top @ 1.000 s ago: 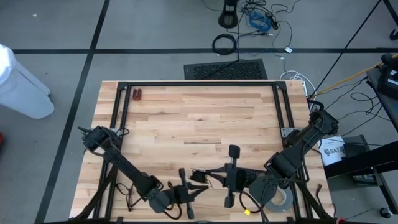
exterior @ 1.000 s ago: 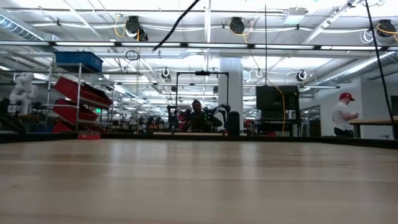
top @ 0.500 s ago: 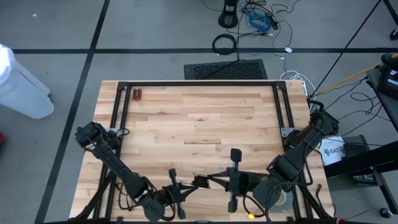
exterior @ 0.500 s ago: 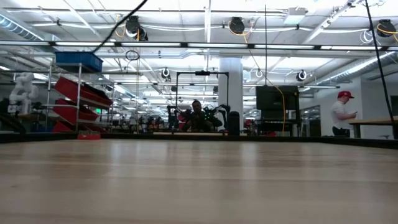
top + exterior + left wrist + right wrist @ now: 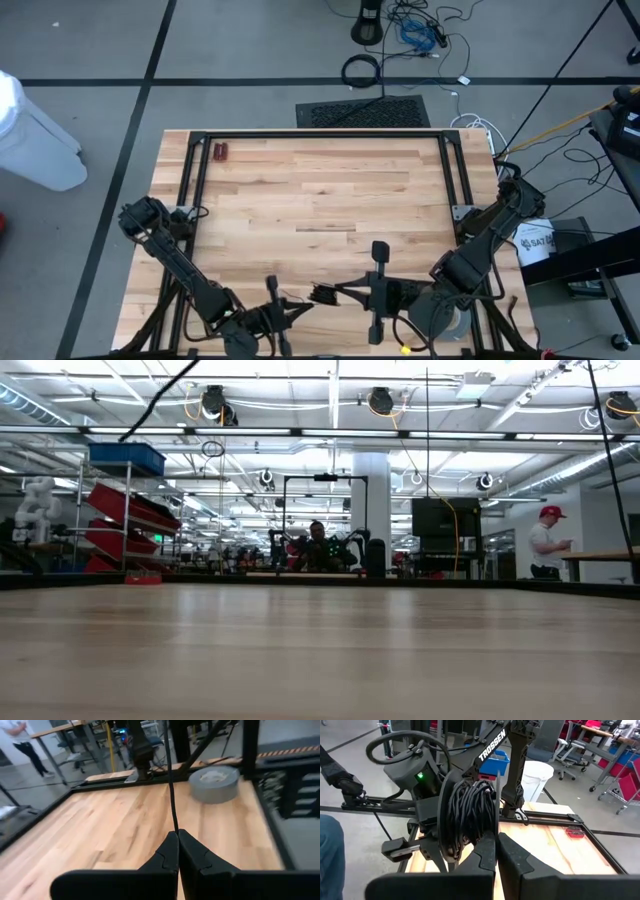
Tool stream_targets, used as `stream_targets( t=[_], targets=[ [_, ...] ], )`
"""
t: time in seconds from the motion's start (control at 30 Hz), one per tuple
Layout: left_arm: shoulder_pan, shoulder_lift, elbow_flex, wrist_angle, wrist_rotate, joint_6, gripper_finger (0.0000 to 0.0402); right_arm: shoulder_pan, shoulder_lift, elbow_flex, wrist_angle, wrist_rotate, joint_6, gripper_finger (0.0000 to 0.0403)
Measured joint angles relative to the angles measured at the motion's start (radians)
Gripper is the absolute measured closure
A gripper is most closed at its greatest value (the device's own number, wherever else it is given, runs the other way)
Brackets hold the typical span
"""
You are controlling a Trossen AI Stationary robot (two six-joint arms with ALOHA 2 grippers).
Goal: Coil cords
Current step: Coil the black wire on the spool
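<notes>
At the near edge of the wooden table point(image 5: 320, 190), my left claw point(image 5: 292, 310) is clamped tight on a thin black strand of the cord point(image 5: 171, 780), which runs taut away from its closed fingertips point(image 5: 170, 851) toward my right claw.

Just right of it along that same edge, the rest of the cord sits as a small black bundle point(image 5: 322, 294) between my two claws, above the table's bare planks. My right claw point(image 5: 340, 291) is pinched shut on that bundle; seen from its wrist, the strands hang wound in a thick hank point(image 5: 470, 815) just past its closed fingertips point(image 5: 489, 851).

The tape roll lies flat near the table's near right corner, behind my right arm.
</notes>
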Motion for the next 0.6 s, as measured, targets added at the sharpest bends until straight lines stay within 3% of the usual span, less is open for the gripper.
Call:
stream_targets(
  t=[0.2, 0.43, 0.6],
  targets=[
    [-0.001, -0.041, 0.0, -0.134, -0.03, -0.053, 0.0401, 0.007, 0.001, 0.0, -0.018, 0.001, 0.023, 0.0403],
    [-0.007, -0.132, -0.001, -0.227, -0.015, -0.004, 0.0401, 0.013, 0.001, 0.0, -0.028, 0.0, 0.025, 0.0403],
    [-0.017, -0.192, -0.001, -0.339, -0.013, -0.074, 0.0401, 0.013, 0.0, 0.0, -0.038, -0.03, 0.029, 0.0403]
  ],
)
